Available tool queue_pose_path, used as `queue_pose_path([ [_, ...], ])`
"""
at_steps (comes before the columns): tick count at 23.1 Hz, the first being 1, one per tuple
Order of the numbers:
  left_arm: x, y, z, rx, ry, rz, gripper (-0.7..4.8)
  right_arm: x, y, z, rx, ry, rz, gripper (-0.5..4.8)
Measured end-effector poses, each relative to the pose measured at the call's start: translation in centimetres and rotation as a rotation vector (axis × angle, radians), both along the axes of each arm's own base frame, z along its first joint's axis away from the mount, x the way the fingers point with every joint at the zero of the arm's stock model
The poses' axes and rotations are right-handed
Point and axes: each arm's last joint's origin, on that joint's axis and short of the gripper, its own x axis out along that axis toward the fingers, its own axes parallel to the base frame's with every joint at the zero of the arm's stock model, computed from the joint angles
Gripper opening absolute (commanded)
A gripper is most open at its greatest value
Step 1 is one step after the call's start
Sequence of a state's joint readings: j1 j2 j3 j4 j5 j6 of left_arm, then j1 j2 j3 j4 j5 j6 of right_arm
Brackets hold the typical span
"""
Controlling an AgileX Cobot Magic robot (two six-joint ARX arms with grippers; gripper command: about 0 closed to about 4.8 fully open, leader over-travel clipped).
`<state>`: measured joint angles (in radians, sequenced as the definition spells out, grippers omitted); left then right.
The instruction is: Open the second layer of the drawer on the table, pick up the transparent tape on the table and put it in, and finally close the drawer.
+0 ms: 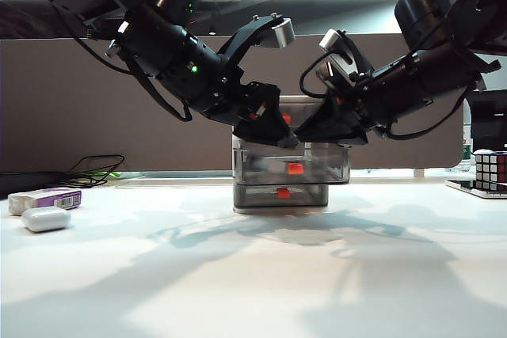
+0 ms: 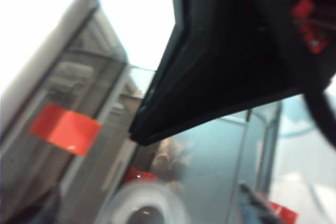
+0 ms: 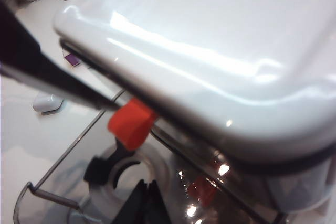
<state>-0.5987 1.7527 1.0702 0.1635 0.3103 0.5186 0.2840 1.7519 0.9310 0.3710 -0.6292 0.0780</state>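
**Mia:** Smoky grey plastic, that's the second layer (image 1: 317,165) of the drawer (image 1: 301,195). From the front it sticks out over the white surface (image 1: 253,275). The left end effector (image 1: 279,134) hangs just above it. The right end effector (image 1: 321,134) is just beside the left one, up by the top of the drawer.

**Ben:** What does the left arm's camera show?

**Mia:** It's blurry. One dark finger (image 2: 220,66) fills the middle, and the other looks far off to the side, so I think the left end effector is wide open. It holds nothing. The transparent tape (image 2: 142,208) lies right below it, inside the open second layer.

**Ben:** And the right arm's camera?

**Mia:** The drawer's white top is very close. The right end effector is closed, and I see nothing in it. Just under it are the top red handle (image 3: 131,121) and the tape, down in the open layer.

**Ben:** So which step is this?

**Mia:** I think the tape part is done. Only closing is left. One end effector needs to get in front of the second layer and push it straight in, and the drawer must not slide away.
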Motion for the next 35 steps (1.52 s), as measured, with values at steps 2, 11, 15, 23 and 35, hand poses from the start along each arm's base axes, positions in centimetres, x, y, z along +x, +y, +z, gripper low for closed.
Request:
queue_pose_path([
  [2,0.0,0.0,0.0,0.001,0.001,0.000,4.38,0.0,0.0,0.0,-0.001,0.003,0.000,-0.05],
  [11,-1.0,0.4,3.1,-0.055,-0.071,0.022,4.24,0.1,0.0,0.2,0.002,-0.018,0.001,-0.05],
  [15,-1.7,0.9,5.4,-0.097,-0.129,0.023,0.31,0.0,0.0,0.2,0.016,-0.018,0.028,-0.05],
  [23,-4.9,2.7,8.8,-0.134,-0.011,0.004,-0.06,-1.2,-0.1,4.4,0.081,-0.169,0.097,-0.05],
  [35,-3.6,1.3,0.7,0.022,0.386,-0.107,-0.06,5.6,1.7,7.4,0.041,-0.178,0.032,-0.05],
])
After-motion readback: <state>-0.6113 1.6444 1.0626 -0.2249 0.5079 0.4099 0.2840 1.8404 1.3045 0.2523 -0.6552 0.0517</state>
